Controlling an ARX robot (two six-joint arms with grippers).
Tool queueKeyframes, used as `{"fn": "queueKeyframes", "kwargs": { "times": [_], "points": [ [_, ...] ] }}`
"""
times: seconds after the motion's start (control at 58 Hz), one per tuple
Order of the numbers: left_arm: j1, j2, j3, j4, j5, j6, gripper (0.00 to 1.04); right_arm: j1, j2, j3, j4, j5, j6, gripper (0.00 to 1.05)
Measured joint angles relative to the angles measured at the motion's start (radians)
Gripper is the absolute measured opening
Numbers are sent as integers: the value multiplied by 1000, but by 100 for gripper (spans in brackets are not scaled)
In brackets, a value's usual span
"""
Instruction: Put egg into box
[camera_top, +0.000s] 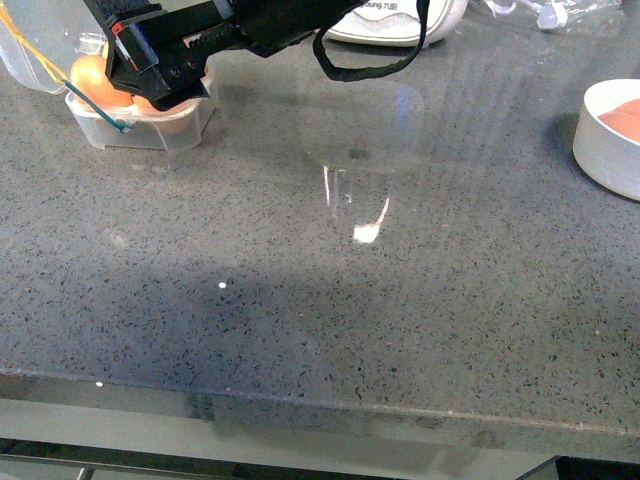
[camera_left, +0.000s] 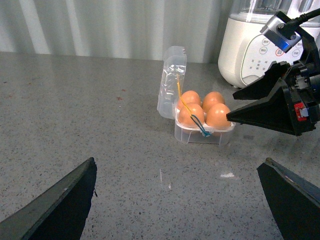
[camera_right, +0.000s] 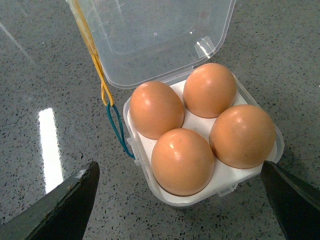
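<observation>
The box (camera_top: 150, 132) is a clear four-cup carton at the far left of the counter, its lid (camera_right: 155, 40) open and yellow and blue cords (camera_right: 107, 107) hanging at its side. Every cup holds a brown egg; the egg (camera_right: 182, 160) closest to my right gripper looks like the others. My right gripper (camera_right: 179, 167) is open and empty, just above the box with its fingers spread narrower than it. It also shows in the front view (camera_top: 150, 85) and the left wrist view (camera_left: 234, 105). My left gripper (camera_left: 179, 162) is open and empty over bare counter, well short of the box (camera_left: 204, 134).
A round white bowl (camera_top: 600, 140) with orange contents stands at the right edge. A white appliance (camera_top: 400, 25) stands at the back, behind the box in the left wrist view (camera_left: 250, 45). The counter's front edge (camera_top: 320, 400) runs along the bottom.
</observation>
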Motion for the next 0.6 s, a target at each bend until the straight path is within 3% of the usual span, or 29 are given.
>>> {"fn": "queueKeyframes", "kwargs": {
  "times": [0.224, 0.379, 0.517, 0.603],
  "points": [
    [0, 0, 0, 0, 0, 0, 98, -35, -85, -93, 110, -3, 78, 97],
    [0, 0, 0, 0, 0, 0, 98, -122, -257, -262, 257, 48, 164, 97],
    [0, 0, 0, 0, 0, 0, 98, -230, -402, -436, 350, 200, 215, 97],
    [0, 0, 0, 0, 0, 0, 98, -330, -516, -585, 393, 351, 201, 97]
  ]
}}
